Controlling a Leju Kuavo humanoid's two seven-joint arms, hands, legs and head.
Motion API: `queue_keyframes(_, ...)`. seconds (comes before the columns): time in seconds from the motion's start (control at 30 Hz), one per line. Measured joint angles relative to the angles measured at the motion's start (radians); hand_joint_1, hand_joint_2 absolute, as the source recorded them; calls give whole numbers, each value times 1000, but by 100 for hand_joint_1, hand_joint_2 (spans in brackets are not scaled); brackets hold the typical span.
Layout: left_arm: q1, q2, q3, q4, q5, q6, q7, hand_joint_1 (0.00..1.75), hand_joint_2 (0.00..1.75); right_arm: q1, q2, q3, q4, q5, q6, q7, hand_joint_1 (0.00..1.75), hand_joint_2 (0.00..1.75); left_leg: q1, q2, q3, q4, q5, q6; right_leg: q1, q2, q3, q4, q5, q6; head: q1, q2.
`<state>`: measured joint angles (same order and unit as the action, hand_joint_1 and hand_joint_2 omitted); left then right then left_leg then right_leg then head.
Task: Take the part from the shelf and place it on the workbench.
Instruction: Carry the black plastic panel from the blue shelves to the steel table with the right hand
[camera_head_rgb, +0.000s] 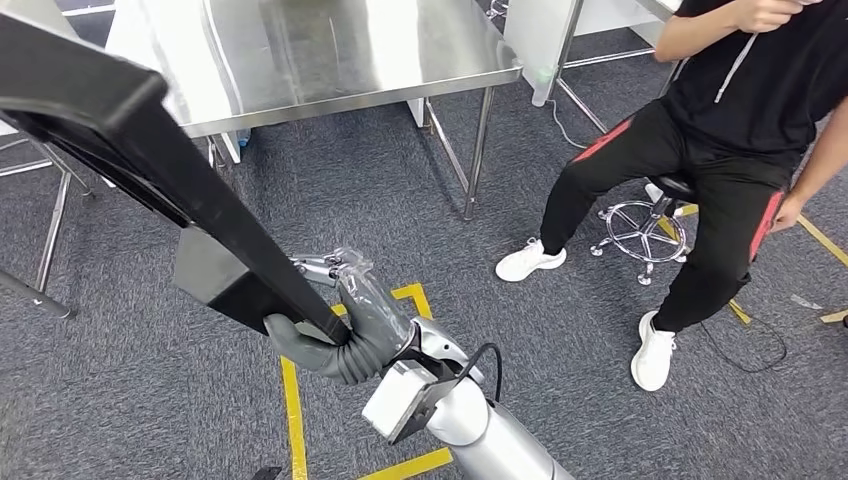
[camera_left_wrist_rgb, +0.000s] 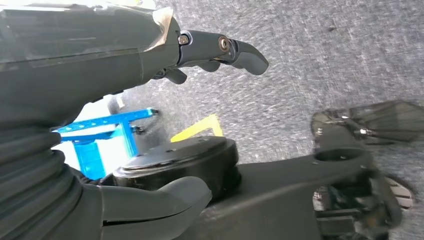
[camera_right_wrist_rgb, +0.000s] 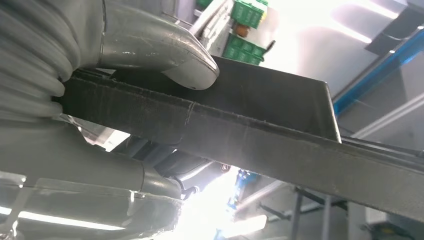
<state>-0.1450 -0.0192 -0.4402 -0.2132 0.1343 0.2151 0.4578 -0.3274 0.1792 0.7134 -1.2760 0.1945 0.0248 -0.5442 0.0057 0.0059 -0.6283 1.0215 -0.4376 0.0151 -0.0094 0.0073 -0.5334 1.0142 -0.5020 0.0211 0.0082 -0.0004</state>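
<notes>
Part: long black flat-sided bar with a boxy black block under its near end; you see it slanting from the far left corner of the head view down toward the near centre, carried above the grey carpet floor and not resting on any surface
Right hand: your grey ribbed-cuff hand holds the part at its near end; in the right wrist view the thick grey thumb presses on one face of the bar and the fingers wrap beneath it
Left hand: seen in the left wrist view, your hand holds nothing; the dark fingers reach out straight and the thumb sits apart from them, above the carpet
Workbench: stainless steel table with a shiny top and thin metal legs, at the far side of the scene, well apart from the part's near end; you cannot tell whether the far end of the bar overlaps its edge
Floor marks: yellow tape lines on the carpet just beside your right hand
Person: someone in black clothes and white shoes sits on a chrome-based stool at the far right, well apart from your hand
Shelf: blue metal frame in the left wrist view, blurred
</notes>
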Motion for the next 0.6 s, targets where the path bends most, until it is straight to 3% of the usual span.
queue_keyframes(0.1,0,0,0,0,0,-1,0,0,175,-3,0,0,0,0,0,0,175,175,1,-6,21,-13,-5,21,1,-2,-9,33,-14,12,1,0)
queue_keyframes(0.13,0,0,0,0,0,-2,0,0,175,-5,0,0,0,0,0,0,175,175,2,-7,30,-16,-7,27,0,-2,-32,75,-29,12,1,0)
queue_keyframes(0.2,-1,0,0,0,0,-5,0,0,175,-7,-3,0,1,0,0,-1,175,175,1,-9,39,-17,-15,35,0,-3,-109,200,-65,5,2,0)
queue_keyframes(0.27,0,0,0,0,-1,-7,0,0,175,-5,-6,0,2,0,0,-1,175,175,-1,-12,48,-17,-25,38,0,-3,-174,273,-74,7,2,0)
queue_keyframes(0.3,0,0,0,0,-2,-8,0,0,175,-5,-7,-1,2,0,0,-1,175,175,-2,-14,54,-16,-30,37,0,-3,-182,259,-56,13,2,0)
queue_keyframes(0.37,1,0,0,0,-2,-8,0,0,175,-5,-8,-1,2,0,0,-1,175,175,-3,-18,71,-17,-43,33,0,-3,-148,137,19,29,2,0)
queue_keyframes(0.4,1,-1,0,0,-3,-8,0,0,175,-6,-8,-1,2,0,0,-1,175,175,-4,-20,79,-16,-50,29,1,-3,-127,74,46,28,2,0)
queue_keyframes(0.47,0,-1,0,0,-3,-8,0,0,175,-6,-7,-2,2,0,0,0,175,175,-6,-22,87,-14,-62,18,5,-2,-100,5,67,11,2,0)
queue_keyframes(0.53,-2,-2,0,0,-3,-8,0,0,175,-7,-3,-3,2,0,0,1,175,175,-5,-21,93,-9,-68,8,5,0,-86,0,65,-10,2,0)
queue_keyframes(0.6,-4,-2,0,0,-4,-8,0,0,175,-9,2,-5,1,0,0,2,175,175,0,-17,86,22,-76,-1,0,2,-67,-6,64,-24,3,0)
